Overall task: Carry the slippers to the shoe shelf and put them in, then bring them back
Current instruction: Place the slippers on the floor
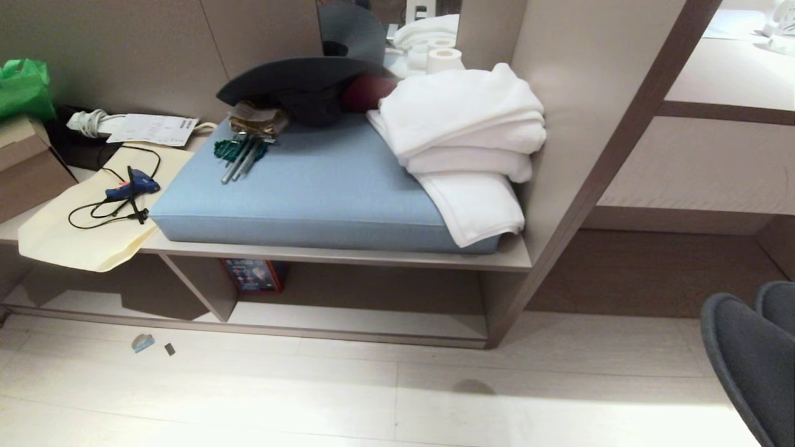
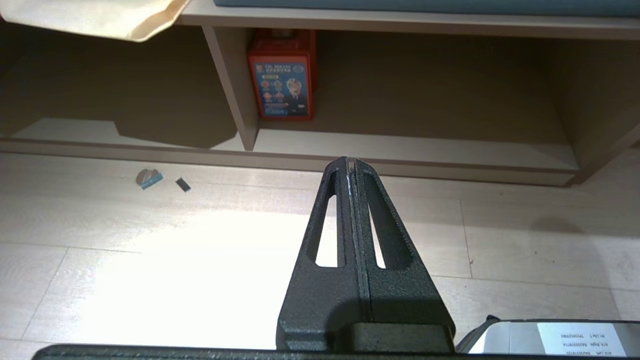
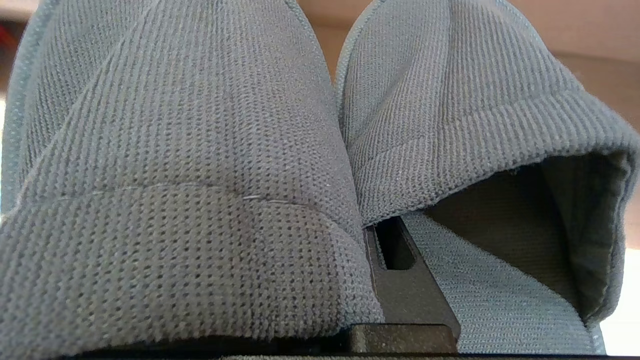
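- Showing, in the head view, a pale plank floor (image 1: 248, 397) below the shoe shelf (image 1: 360, 323), a low cubby at lower centre under a blue cushion (image 1: 310, 192).
- The slippers (image 1: 754, 354) are cut off at the lower right corner.
- Right gripper (image 3: 395, 250): mostly hidden between the slippers, clamped tight on them.
- Left gripper (image 2: 350, 165): fingers pressed together, empty, above the floor.

- bench (image 1: 348, 256): blue cushion (image 1: 310, 192), cream bag (image 1: 81, 230), cardboard box (image 1: 25, 167) at left end
- cushion: folded white towels (image 1: 466, 136), dark hat (image 1: 298, 81), metal tools (image 1: 239, 161)
- bag: blue glue gun (image 1: 133, 185), black cord
- shoe shelf (image 1: 360, 320) below: red box (image 1: 254, 274) by divider
- floor (image 1: 397, 397): two small scraps (image 1: 152, 344)
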